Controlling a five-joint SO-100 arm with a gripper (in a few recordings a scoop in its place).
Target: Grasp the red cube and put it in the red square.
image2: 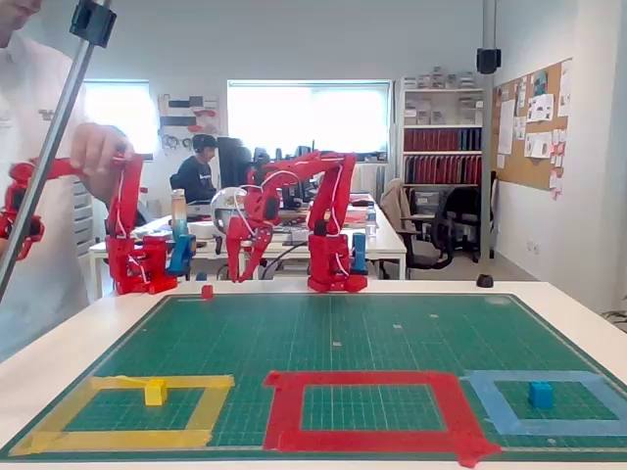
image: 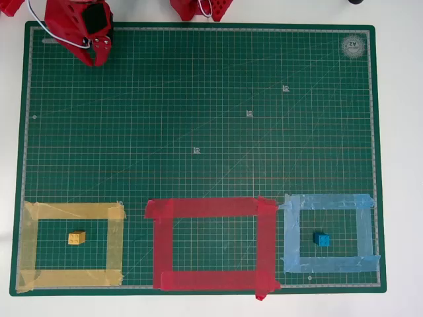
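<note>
The red cube (image2: 207, 291) is a tiny block at the far left edge of the green mat in the fixed view; from overhead the arm covers that spot. My red gripper (image: 98, 59) hangs over the mat's far left corner. In the fixed view the gripper (image2: 239, 274) points down a little right of the cube, clear of it. Its jaws look shut, with nothing between them. The red square (image: 211, 208) of wide tape lies at the middle of the near edge, with bare mat inside; in the fixed view the red square (image2: 367, 379) sits front and centre.
A yellow cube (image: 76, 238) sits inside a yellow tape frame (image: 73, 211) at the near left. A blue cube (image: 322, 239) sits inside a light blue frame (image: 327, 201) at the near right. The mat (image: 218, 119) between gripper and frames is open.
</note>
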